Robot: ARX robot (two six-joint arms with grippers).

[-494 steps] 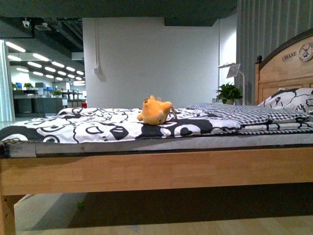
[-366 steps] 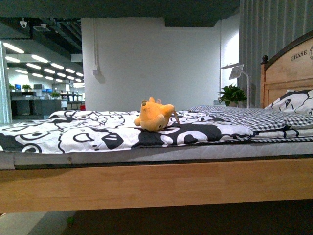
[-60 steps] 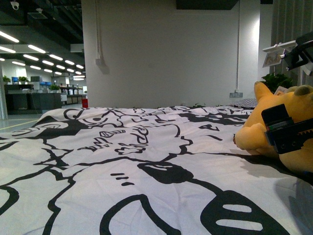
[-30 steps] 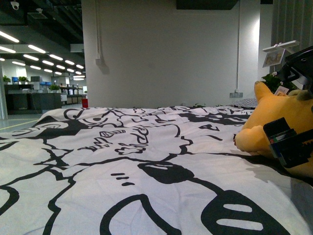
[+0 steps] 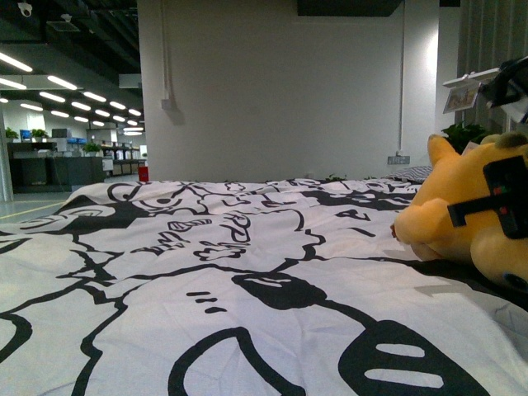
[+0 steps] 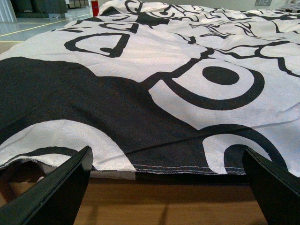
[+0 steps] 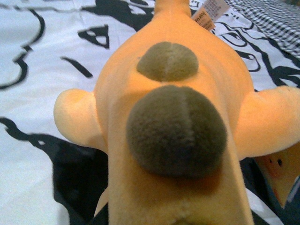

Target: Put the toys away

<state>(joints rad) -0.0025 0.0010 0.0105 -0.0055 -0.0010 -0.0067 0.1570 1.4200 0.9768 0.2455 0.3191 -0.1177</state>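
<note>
The yellow-orange plush animal [image 5: 462, 219] lies on the bed's black-and-white duvet [image 5: 247, 247], over to the right. It looks light and squashy, so I'd take it by the fat middle, not an ear. The right end effector [image 5: 506, 148] straddles it, though I cannot tell whether it is pinching. The left end effector [image 6: 166, 151] hangs spread and empty at the bed's edge.
</note>
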